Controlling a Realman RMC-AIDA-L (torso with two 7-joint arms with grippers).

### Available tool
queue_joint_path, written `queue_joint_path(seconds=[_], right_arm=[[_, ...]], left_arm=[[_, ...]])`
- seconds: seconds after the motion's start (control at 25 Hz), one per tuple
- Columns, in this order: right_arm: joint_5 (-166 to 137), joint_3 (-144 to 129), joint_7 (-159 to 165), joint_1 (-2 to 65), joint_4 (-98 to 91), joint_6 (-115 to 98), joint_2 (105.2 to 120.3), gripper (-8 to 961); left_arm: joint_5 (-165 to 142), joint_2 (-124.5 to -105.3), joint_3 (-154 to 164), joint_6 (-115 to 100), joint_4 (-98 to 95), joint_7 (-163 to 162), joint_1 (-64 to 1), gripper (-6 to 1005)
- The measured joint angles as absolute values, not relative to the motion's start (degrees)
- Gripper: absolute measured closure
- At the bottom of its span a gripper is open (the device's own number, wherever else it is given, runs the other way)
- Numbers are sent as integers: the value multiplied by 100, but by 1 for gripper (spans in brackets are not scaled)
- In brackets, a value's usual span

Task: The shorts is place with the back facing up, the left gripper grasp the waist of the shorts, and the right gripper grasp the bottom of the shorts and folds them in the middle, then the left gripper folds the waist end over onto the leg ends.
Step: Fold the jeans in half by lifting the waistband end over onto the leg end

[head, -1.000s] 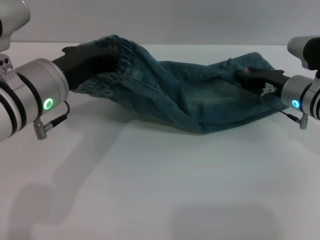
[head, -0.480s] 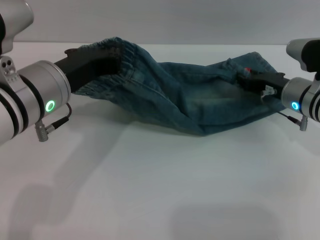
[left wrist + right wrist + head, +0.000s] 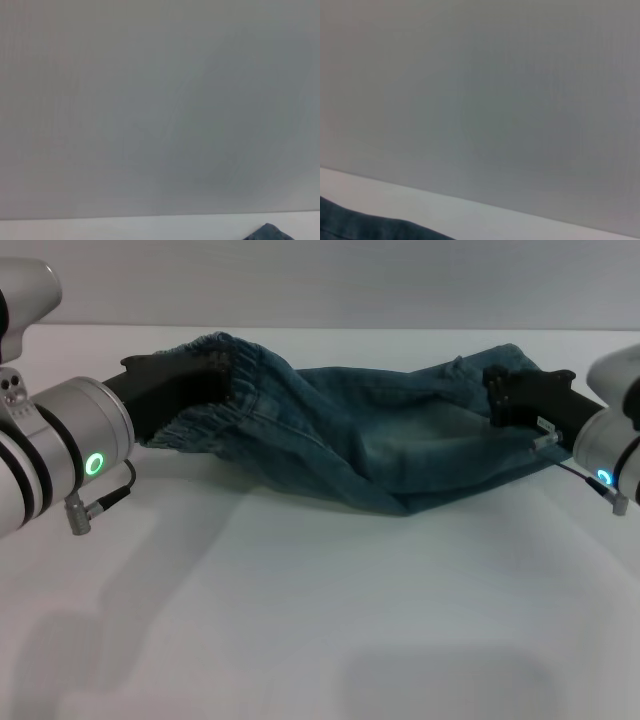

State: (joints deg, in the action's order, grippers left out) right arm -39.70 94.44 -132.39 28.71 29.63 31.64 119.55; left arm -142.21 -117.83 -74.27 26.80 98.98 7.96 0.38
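Blue denim shorts (image 3: 380, 435) lie stretched across the white table (image 3: 320, 610) in the head view. The elastic waist (image 3: 245, 365) is at the left and is raised off the table. My left gripper (image 3: 213, 368) is shut on it. The leg bottom (image 3: 515, 365) is at the right, and my right gripper (image 3: 497, 398) is closing above it. The middle of the shorts sags onto the table in a fold. Only a denim corner (image 3: 270, 233) appears in the left wrist view, and a strip of denim (image 3: 360, 225) in the right wrist view.
A plain grey wall (image 3: 330, 280) stands behind the table's far edge. White tabletop stretches in front of the shorts toward me. Both wrist views show mostly the wall.
My right gripper has lifted and drawn slightly right. The left gripper has shifted a little left and down with the waist.
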Motion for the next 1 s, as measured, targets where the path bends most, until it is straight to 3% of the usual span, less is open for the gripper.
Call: queue_joint_path(seconds=[0.28, 1.0], right_arm=[[-3826, 9396, -13361, 2973, 2546, 3455, 11930, 955], [-3187, 8131, -13305, 3714, 2734, 3597, 11945, 955]], left_arm=[[-14221, -11778, -7366, 2690, 10055, 831, 3, 967], [-14211, -11777, -7233, 2700, 10311, 851, -45, 967]])
